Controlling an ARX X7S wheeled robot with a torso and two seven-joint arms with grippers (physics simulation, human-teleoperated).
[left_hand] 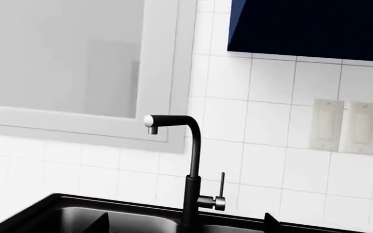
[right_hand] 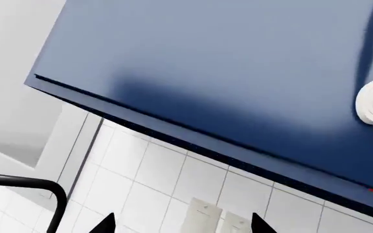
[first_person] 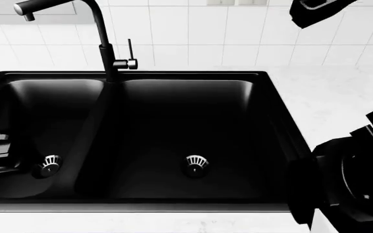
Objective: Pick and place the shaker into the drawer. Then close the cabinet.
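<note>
The shaker and the drawer are out of view in all three views. In the left wrist view my left gripper [left_hand: 186, 226] is open; only its two dark fingertips [left_hand: 101, 224] show, wide apart and empty, facing the black faucet [left_hand: 192, 160]. Wide-set fingertips [right_hand: 106, 224] also mark my right gripper [right_hand: 181, 225] as open and empty. It is raised toward the tiled wall, under a navy wall cupboard [right_hand: 225, 82]. In the head view the right gripper [first_person: 311, 12] shows at the top right.
A black double sink [first_person: 274, 97] fills the head view, with the faucet [first_person: 102, 39] behind its divider. White counter [first_person: 342, 97] lies to the right. My right arm [first_person: 348, 179] sits at the lower right. Wall switches [left_hand: 342, 125] and a window frame [left_hand: 167, 73] are on the wall.
</note>
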